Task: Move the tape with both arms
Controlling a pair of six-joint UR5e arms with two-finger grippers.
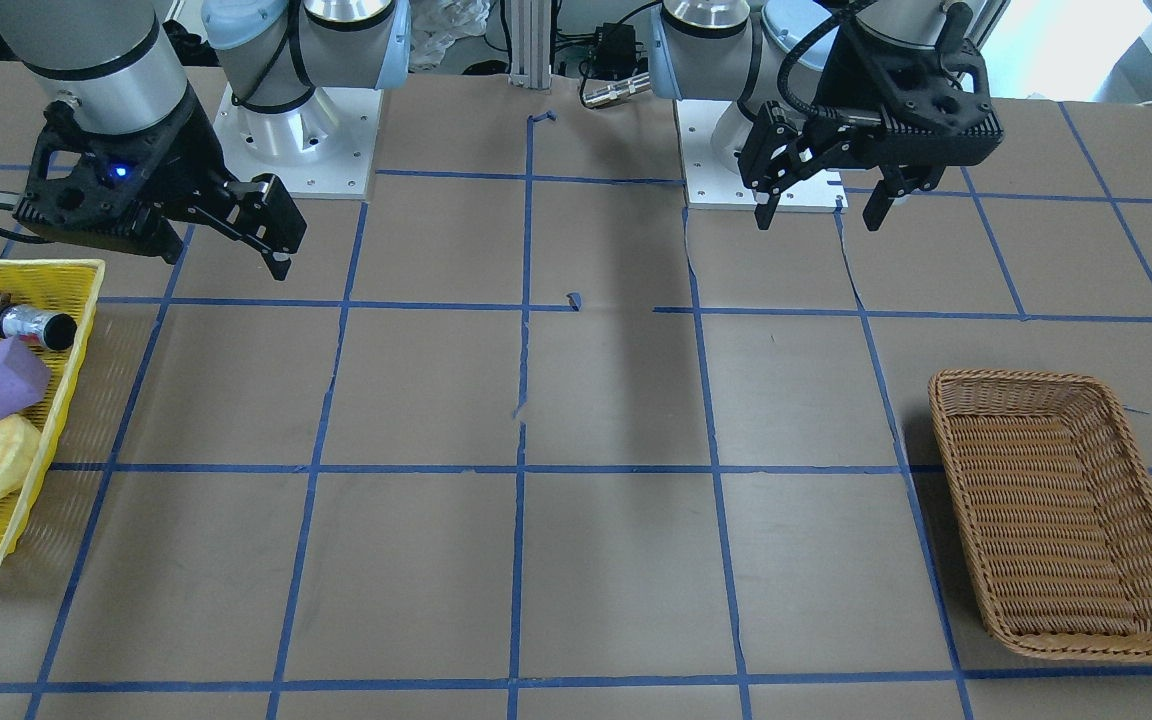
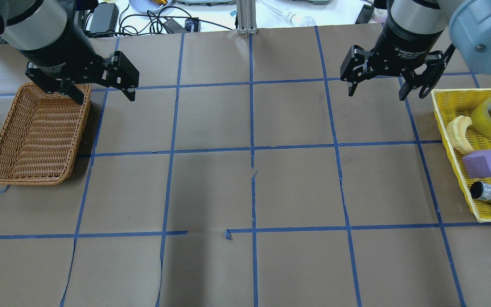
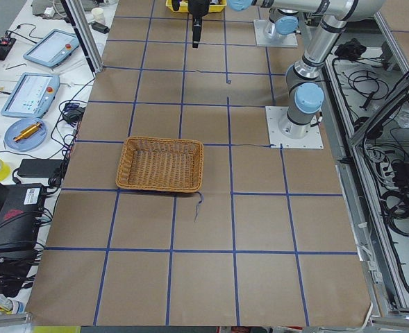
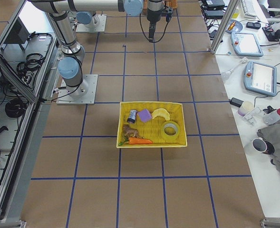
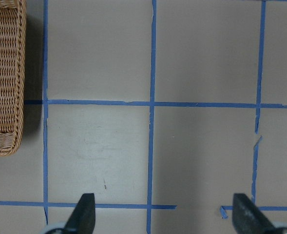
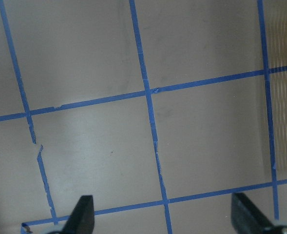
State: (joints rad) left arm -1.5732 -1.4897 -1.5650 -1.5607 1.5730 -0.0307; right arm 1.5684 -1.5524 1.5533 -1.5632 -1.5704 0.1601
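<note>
Two black two-finger grippers above brown paper [image 2: 211, 187] ruled with blue grid lines [image 2: 252, 119].

Leftmost in the overhead view, a rectangular brown wicker basket [image 2: 36, 136], just left of the left jaws and farther from the robot than their tips. Next, the left gripper [image 2: 106, 98]: fingers spread wide apart, flat paper and a crossing of blue lines beneath. White print on its black wrist, too small to read.

Further right, the right gripper [image 2: 376, 94], likewise spread wide apart over gridded paper. On its wrist, white lettering: "2F Adaptive Gripper".

Right of the right jaws, a yellow plastic mesh basket [image 2: 471, 90]. Inside, nearest those jaws, a pale yellow curved banana [image 2: 456, 132]. Just beyond it, away from the jaws, the thick glossy yellow tape roll [image 2: 483, 119] with white core, tilted, untouched by either gripper. Then a purple foam cube [image 2: 483, 163] and a small silver bottle [image 2: 490, 194] on its side, black-capped, label unreadable.
</note>
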